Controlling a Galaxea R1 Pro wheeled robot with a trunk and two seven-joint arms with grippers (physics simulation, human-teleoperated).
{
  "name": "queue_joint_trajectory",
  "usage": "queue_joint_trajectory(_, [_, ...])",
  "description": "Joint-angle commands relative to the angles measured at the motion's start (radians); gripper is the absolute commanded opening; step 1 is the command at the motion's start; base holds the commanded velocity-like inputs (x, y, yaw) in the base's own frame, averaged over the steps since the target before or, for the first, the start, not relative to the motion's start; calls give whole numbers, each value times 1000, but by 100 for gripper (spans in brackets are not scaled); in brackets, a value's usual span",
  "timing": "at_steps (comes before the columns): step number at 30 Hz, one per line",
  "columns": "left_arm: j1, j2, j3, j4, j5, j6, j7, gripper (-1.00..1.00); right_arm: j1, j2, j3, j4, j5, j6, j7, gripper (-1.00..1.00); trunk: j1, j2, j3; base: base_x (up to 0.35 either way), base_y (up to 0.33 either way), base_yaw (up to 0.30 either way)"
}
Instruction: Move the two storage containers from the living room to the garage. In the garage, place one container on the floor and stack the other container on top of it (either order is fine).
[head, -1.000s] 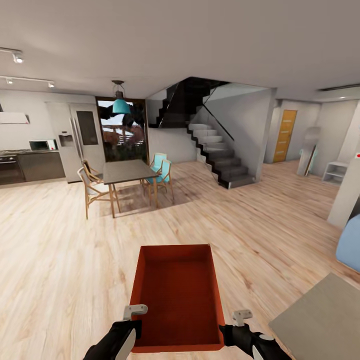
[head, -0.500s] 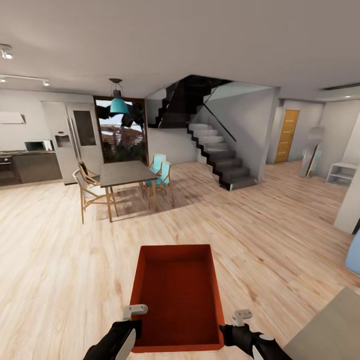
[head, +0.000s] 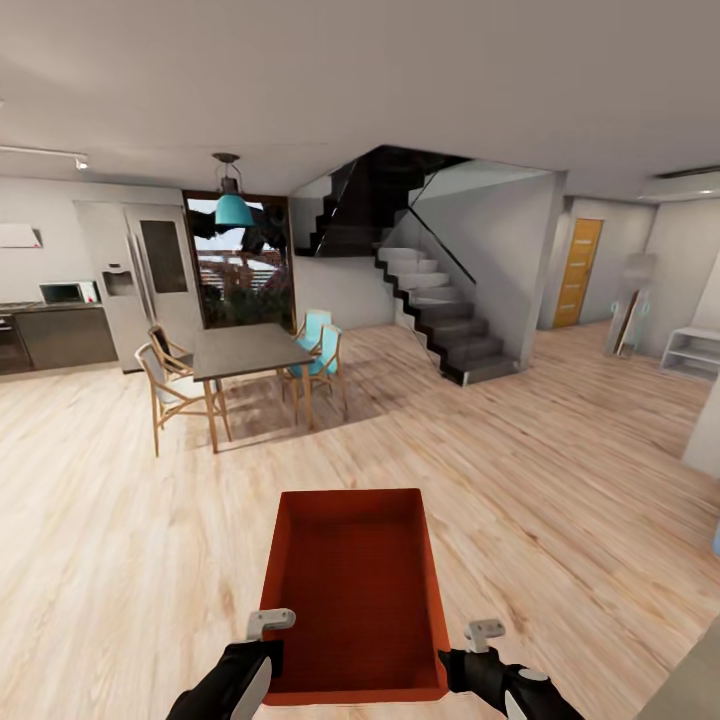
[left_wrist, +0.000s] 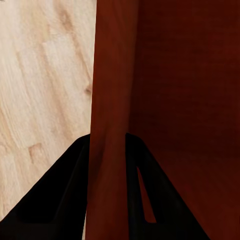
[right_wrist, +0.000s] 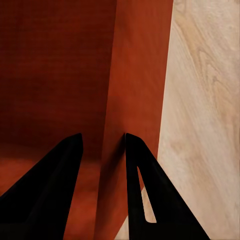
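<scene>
At lower centre of the head view, storage container (head: 355, 590) carried long axis pointing ahead, left pincer (left_wrist: 107, 150) and right pincer (right_wrist: 114, 147) each clamped on a side wall.

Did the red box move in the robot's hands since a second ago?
No. The storage container sits just the same between the left gripper and right gripper. The dining table looks a little larger because the camera moved forward.

One storage container (head: 355, 590), four chairs (head: 165, 385)
</scene>
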Motion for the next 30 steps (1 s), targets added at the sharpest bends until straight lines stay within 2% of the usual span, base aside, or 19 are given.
queue_joint_trajectory(1, [-1,39,-3,-5,18,-43,-21,-100,0,-2,-5,1,-5,9,12,-100,1,-1,0,325,0,0])
queue_joint_trajectory(30, [-1,39,-3,-5,19,-43,-22,-100,0,-2,-4,1,-6,9,13,-100,1,-1,0,325,0,-12])
